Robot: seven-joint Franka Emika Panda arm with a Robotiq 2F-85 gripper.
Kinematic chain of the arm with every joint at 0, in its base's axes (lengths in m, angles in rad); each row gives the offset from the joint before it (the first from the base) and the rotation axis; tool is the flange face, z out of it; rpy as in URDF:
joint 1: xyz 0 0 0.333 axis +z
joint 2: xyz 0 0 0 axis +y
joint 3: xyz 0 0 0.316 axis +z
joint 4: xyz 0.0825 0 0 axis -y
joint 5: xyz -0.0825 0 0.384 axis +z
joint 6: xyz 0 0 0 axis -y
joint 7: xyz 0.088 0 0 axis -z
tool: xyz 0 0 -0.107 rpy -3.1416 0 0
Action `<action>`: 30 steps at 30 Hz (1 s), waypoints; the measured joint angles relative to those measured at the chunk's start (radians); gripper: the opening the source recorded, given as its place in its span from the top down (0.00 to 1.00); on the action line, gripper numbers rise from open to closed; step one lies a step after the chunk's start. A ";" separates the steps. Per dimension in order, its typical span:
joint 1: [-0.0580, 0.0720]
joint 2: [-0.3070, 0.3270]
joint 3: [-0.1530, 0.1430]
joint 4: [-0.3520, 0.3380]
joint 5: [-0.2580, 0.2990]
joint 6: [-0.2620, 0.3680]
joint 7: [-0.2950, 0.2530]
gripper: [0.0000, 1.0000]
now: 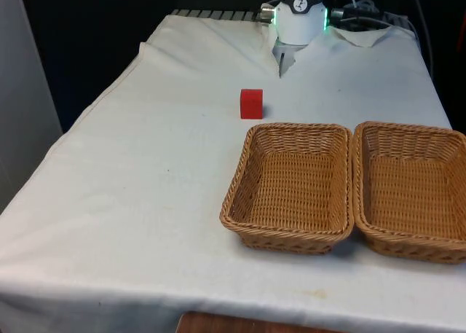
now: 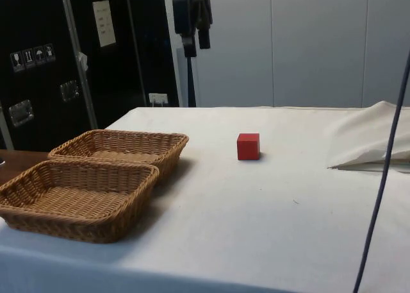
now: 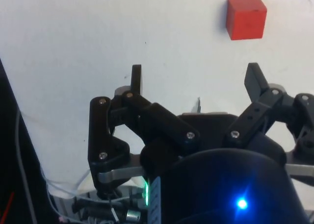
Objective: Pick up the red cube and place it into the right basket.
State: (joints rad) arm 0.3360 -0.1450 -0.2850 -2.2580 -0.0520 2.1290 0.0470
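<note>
The red cube [image 1: 251,103] sits alone on the white cloth, towards the robot from the two wicker baskets and a little to the front view's left of them. The side view shows the cube [image 2: 248,146] beyond and beside the baskets. The right basket [image 1: 408,127] stands empty at the front view's right; it is the nearer basket [image 2: 64,224] in the side view. In the wrist view my gripper [image 3: 196,82] hangs open high above the cloth, holding nothing, with the cube [image 3: 246,18] lying well ahead of its fingertips [image 3: 136,77].
The left basket [image 1: 298,127], also empty, touches the right one; it is the farther basket [image 2: 128,136] in the side view. A raised fold of cloth [image 2: 365,149] lies near the robot's base [image 1: 301,20]. A dark cable [image 2: 382,177] hangs close to the side camera.
</note>
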 measured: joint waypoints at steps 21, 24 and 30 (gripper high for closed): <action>-0.012 -0.090 -0.057 -0.253 0.005 0.230 -0.076 0.00; -0.013 -0.090 -0.088 -0.283 0.009 0.264 -0.115 0.00; -0.013 -0.089 -0.125 -0.314 0.011 0.296 -0.160 0.00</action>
State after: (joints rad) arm 0.3230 -0.2340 -0.4100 -2.5720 -0.0410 2.4250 -0.1130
